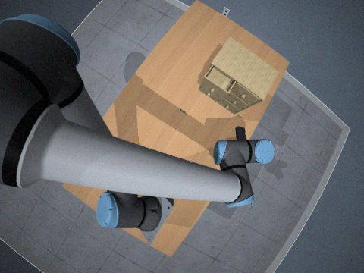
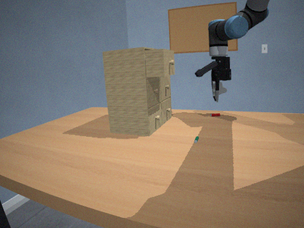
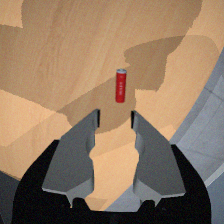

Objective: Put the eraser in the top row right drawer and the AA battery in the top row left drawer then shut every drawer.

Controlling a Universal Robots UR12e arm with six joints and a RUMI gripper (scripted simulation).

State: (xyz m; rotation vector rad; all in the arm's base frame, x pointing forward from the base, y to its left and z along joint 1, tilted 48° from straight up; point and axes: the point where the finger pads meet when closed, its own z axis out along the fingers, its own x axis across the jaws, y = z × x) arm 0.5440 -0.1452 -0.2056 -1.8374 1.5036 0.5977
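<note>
The red AA battery (image 3: 120,85) lies on the table just ahead of my fingertips in the wrist view. In the exterior view the battery (image 2: 215,114) lies below my gripper (image 2: 216,95), which hangs a little above the table and points down. My gripper (image 3: 115,111) is partly open, with nothing between its fingers. A small green object, likely the eraser (image 2: 196,139), lies nearer the middle of the table (image 1: 183,109). The wooden chest (image 2: 139,92) stands upright with one top-row drawer (image 1: 220,79) pulled part way out, on the left as I face the drawers.
My arm's wrist (image 1: 244,152) hides the battery in the overhead view. The table's edge (image 3: 200,115) runs close to the right of the battery. A cork board (image 2: 202,26) hangs on the far wall.
</note>
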